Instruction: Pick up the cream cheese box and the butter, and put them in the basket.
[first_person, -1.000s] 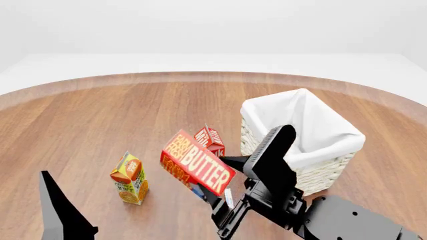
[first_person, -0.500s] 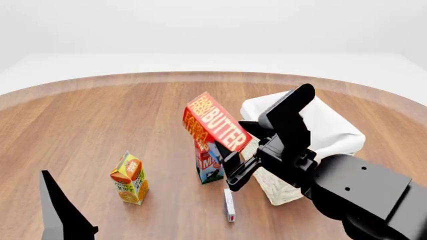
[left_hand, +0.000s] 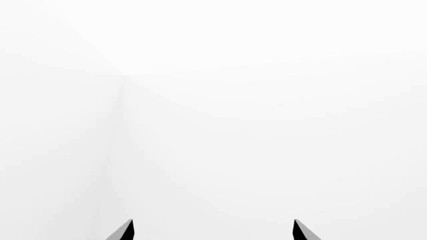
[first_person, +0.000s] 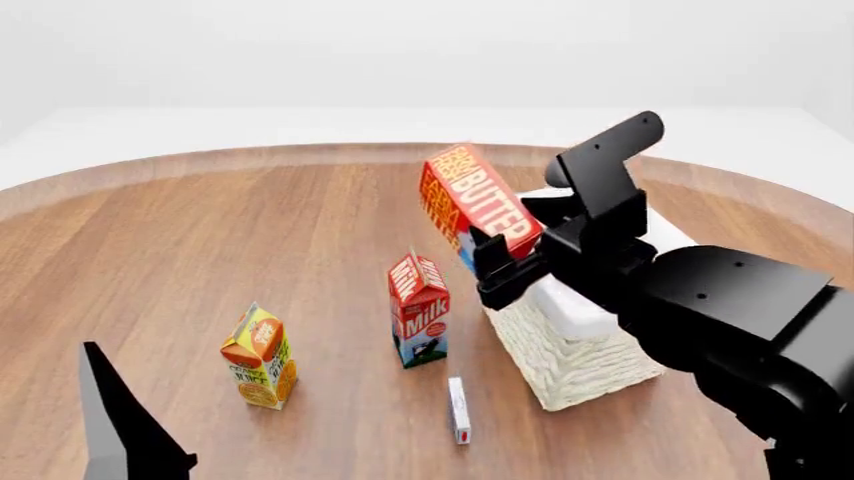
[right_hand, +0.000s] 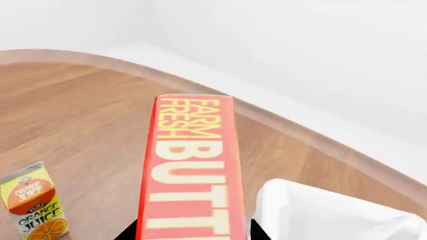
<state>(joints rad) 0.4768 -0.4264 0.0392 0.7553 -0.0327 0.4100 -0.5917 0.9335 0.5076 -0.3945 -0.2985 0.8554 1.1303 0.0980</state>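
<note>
The right gripper (first_person: 497, 262) is clamped on the butter (first_person: 481, 200), holding the red-and-orange box up in the air, tilted, with its white "BUTTER" lettering facing up and to the left in the head view. The box hangs above the wooden table (first_person: 240, 240), over the left rim of the basket (first_person: 574, 365), which sits on the right side of the table; much of the basket's white cloth liner is covered by the black right arm that reaches across it. In the right wrist view the butter (right_hand: 190, 170) fills the middle of the picture with "FARM FRESH" at its far end, the dark tips of the fingers show on either side of its near end, and a corner of the basket's liner (right_hand: 313, 210) lies just beside it. The cream cheese box (first_person: 458, 409) lies flat on the table, near the robot, left of the basket's near corner and apart from it, with its blue-grey end toward the robot. The milk carton (first_person: 419, 309) stands upright just beyond the cream cheese box, to the left of the basket. The orange juice carton (first_person: 259, 357) stands upright further left, well apart from the milk. The left gripper (left_hand: 212, 232) shows only two dark fingertips spread apart with nothing between them, against a blank white background; in the head view a dark part of the left arm sits at the near left
</note>
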